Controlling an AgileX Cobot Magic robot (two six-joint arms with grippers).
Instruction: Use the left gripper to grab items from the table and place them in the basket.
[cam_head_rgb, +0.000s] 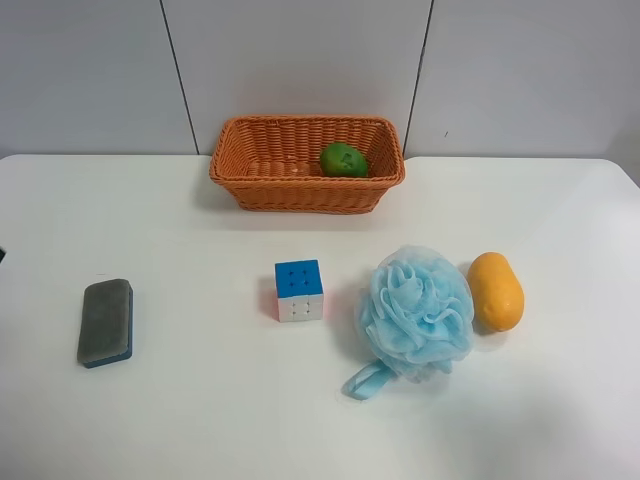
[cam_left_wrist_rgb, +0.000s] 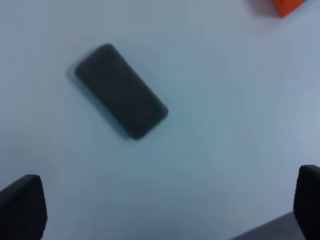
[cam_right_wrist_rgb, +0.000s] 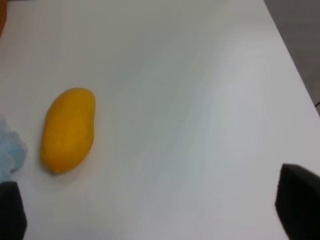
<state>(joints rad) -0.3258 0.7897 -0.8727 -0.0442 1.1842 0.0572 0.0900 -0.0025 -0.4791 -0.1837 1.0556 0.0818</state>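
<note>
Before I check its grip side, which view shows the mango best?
The right wrist view: the mango lies close, whole and unobstructed on the table. The exterior high view shows it whole but small, beside the pouf. The left wrist view misses it.

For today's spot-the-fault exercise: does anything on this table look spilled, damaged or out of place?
Nothing stands out. The fruit sits in the basket; eraser, cube, pouf and mango lie intact on the table.
</note>
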